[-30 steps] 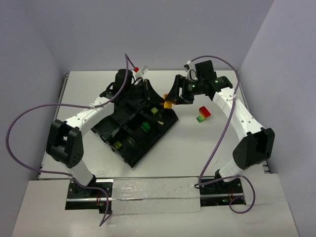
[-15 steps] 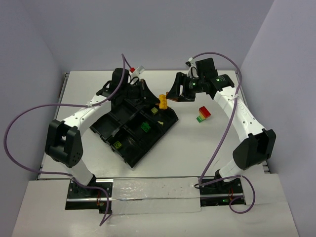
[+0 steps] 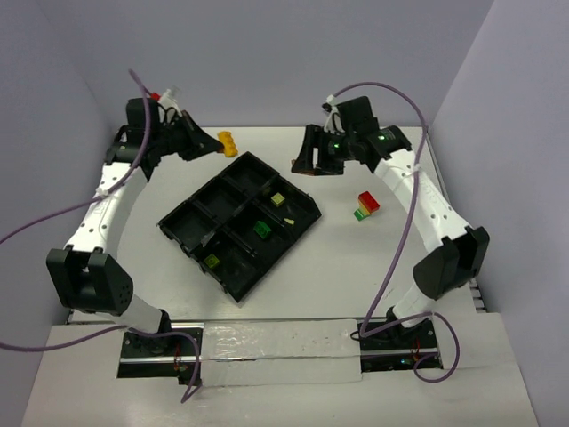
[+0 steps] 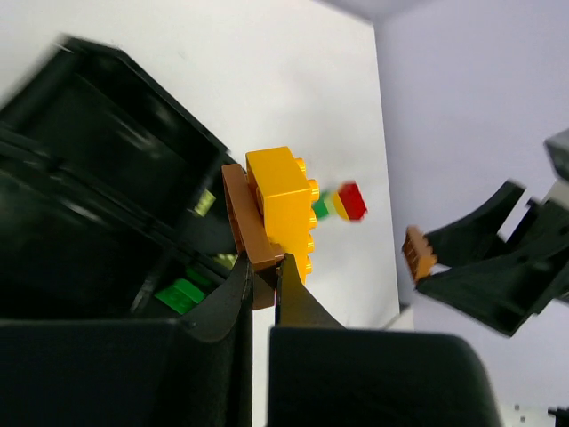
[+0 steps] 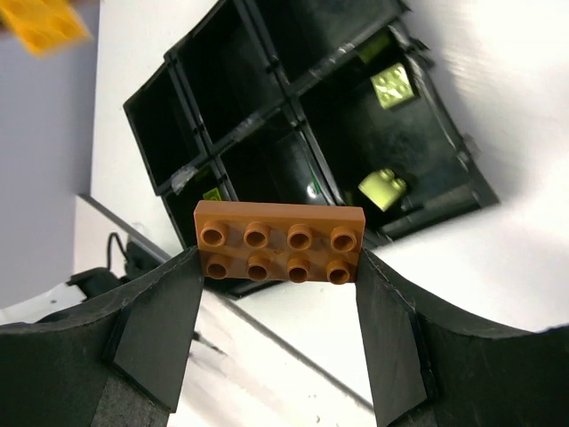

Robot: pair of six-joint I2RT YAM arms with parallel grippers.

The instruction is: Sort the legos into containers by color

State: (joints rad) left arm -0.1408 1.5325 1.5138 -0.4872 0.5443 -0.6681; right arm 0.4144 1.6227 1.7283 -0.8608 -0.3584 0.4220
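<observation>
Two pieces gripped — left gripper [image 4: 264, 267] clamps a chunky orange plastic brick [image 4: 283, 200], right gripper [image 5: 280, 285] pinches a flat brown studded plate [image 5: 280, 242]; next, each likely needs its own black plastic tray [image 3: 191, 224] compartment.

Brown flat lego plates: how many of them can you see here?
2. One brown plate is clamped end to end by the right gripper. The second plate, stuck to an orange brick, is pinched by the left gripper. Others could hide in the black tray.
</observation>
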